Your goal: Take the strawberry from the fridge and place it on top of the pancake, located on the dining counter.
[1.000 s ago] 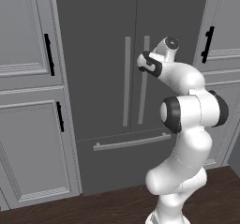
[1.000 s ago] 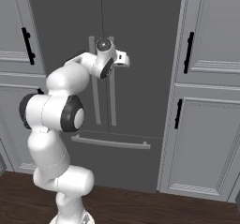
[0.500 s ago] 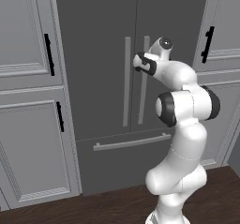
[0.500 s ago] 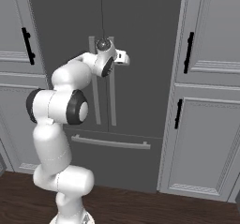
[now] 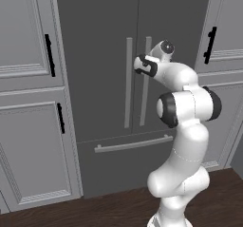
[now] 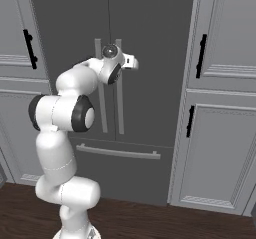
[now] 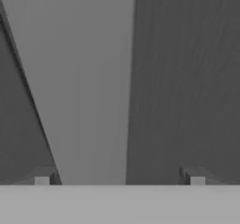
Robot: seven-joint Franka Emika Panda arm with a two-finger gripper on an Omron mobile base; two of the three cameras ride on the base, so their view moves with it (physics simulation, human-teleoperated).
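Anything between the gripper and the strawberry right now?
Yes. The fridge doors are both shut, so the strawberry inside is closed off. The open gripper sits right at a silver vertical handle, jaws either side of it, not closed on it.

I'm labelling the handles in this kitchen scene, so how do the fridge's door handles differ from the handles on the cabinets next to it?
The fridge door handles are long silver bars, running down much of the door; the cabinet handles are short and black. The fridge door handles stand as a close pair beside the centre seam of the fridge; the cabinet handles sit singly, one near each door's edge. Both kinds are vertical, and every door they serve is closed.
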